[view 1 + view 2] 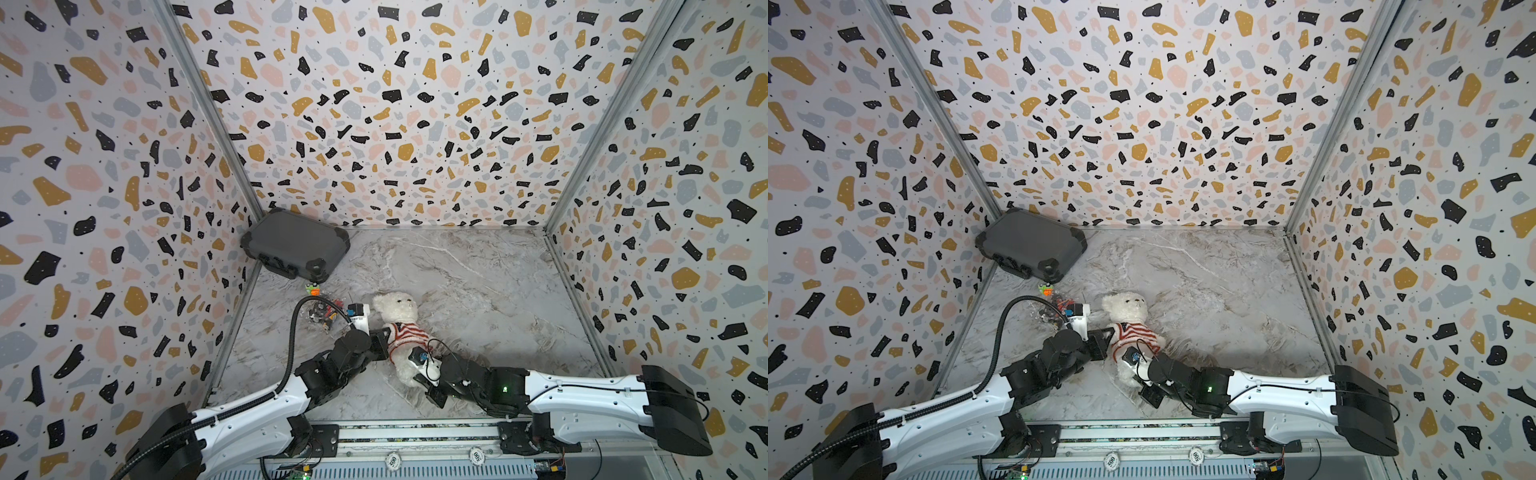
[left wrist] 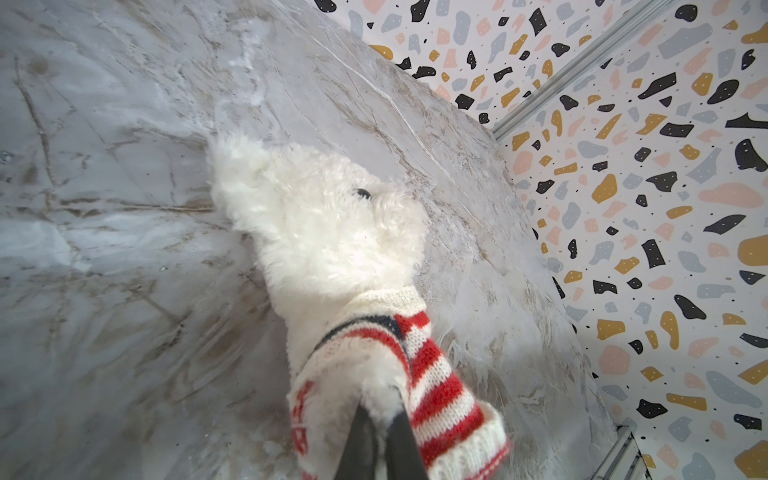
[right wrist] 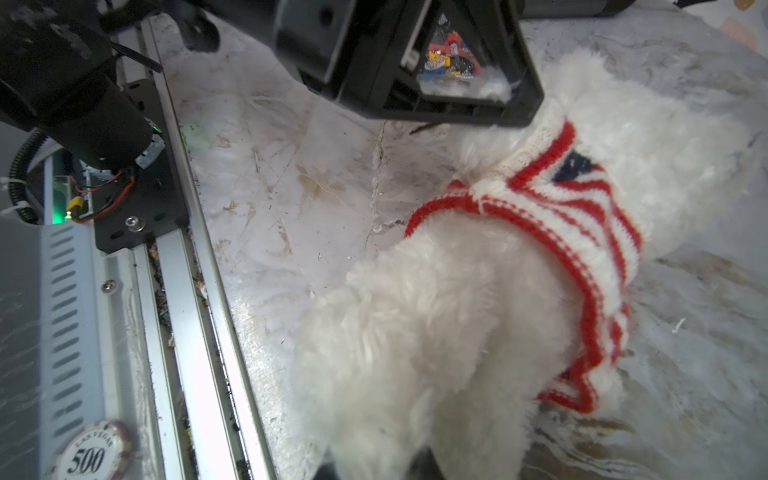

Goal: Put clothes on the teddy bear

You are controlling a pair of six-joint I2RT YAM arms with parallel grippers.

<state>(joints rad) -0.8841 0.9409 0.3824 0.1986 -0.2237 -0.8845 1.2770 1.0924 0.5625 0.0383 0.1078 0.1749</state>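
With left tool (image 2: pixel 380 415) pinching the teddy bear (image 1: pixel 395 308) by an arm and right tool (image 3: pixel 374 467) by a leg, I judge the sweater (image 1: pixel 405 334) on, hem riding high.

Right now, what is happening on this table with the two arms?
The teddy bear lies on the marble table with the striped sweater already around its chest. The left gripper is shut on the bear's arm where it comes out of a sleeve; the right gripper pinches fur at its lower body.
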